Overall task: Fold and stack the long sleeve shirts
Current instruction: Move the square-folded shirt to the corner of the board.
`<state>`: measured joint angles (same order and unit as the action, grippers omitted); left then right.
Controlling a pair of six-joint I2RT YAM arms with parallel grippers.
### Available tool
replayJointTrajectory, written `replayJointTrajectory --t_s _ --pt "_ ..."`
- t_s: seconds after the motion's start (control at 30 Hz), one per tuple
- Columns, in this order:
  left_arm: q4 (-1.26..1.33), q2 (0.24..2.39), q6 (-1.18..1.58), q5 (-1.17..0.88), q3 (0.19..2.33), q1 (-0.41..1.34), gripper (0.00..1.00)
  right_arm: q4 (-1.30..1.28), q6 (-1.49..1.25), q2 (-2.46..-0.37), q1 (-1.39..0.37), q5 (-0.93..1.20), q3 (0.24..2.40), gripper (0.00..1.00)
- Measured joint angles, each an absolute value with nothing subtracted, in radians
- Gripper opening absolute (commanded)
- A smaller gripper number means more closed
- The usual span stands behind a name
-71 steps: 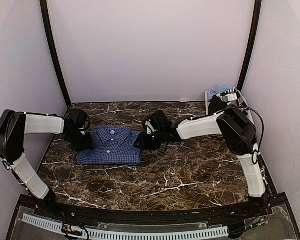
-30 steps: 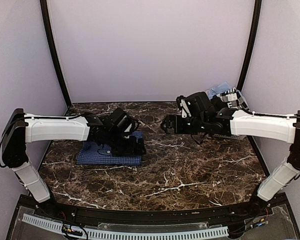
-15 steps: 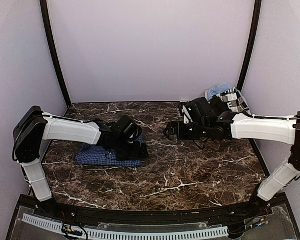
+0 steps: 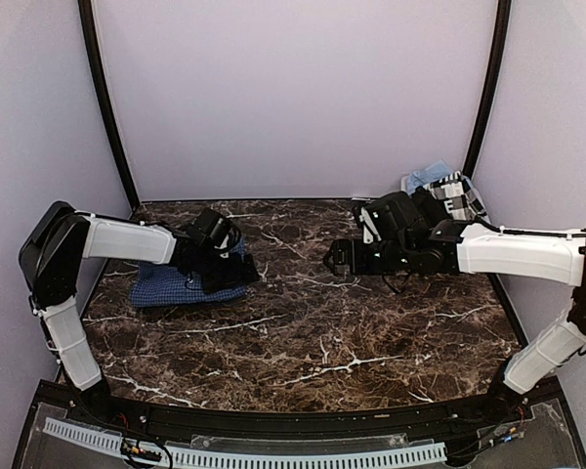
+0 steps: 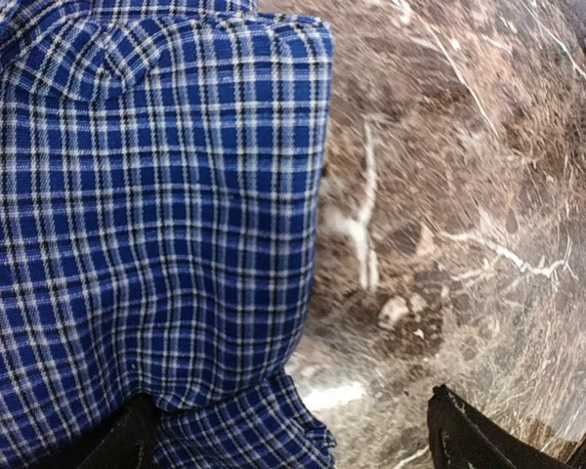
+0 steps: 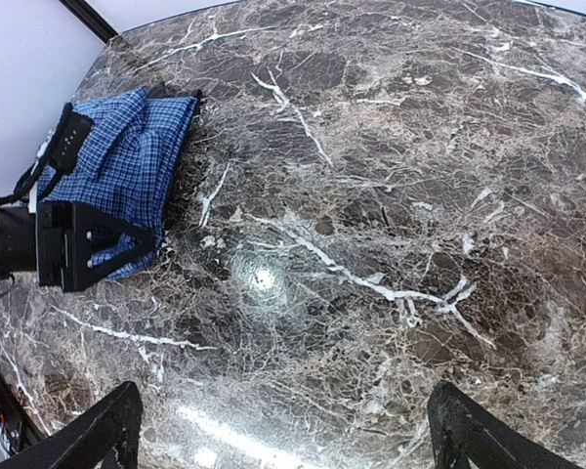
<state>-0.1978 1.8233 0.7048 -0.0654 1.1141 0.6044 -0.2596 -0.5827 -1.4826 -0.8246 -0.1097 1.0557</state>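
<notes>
Top external, one blue shirt [image 4: 161, 288] folded near table [image 4: 322, 337] left edge, left gripper [image 4: 232, 274] over it, right gripper [image 4: 334, 259] apart, both spread wide.

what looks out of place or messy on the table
Nothing is spilled or damaged. The blue checked shirt lies folded at the left of the table, under the open left end effector. Only oddity: in the left wrist view, a lower layer pokes out past the top fold's edge.

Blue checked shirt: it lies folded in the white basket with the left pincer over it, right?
No. The blue checked shirt lies folded on the marble table, not in the white basket; the left pincer is over it. The top external view shows this.
</notes>
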Motion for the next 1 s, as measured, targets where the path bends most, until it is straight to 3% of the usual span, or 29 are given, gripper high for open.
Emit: replayJointTrajectory --t_s 0.5,1.0 --pt "-0.287 1.805 0.397 -0.209 1.112 0.26 0.96 -0.276 -0.583 -1.479 -0.825 -0.107 1.029 0.99" --pt "-0.508 1.833 0.269 -0.171 1.279 0.176 0.97 -0.278 -0.577 -1.42 -0.819 -0.107 0.979 0.99"
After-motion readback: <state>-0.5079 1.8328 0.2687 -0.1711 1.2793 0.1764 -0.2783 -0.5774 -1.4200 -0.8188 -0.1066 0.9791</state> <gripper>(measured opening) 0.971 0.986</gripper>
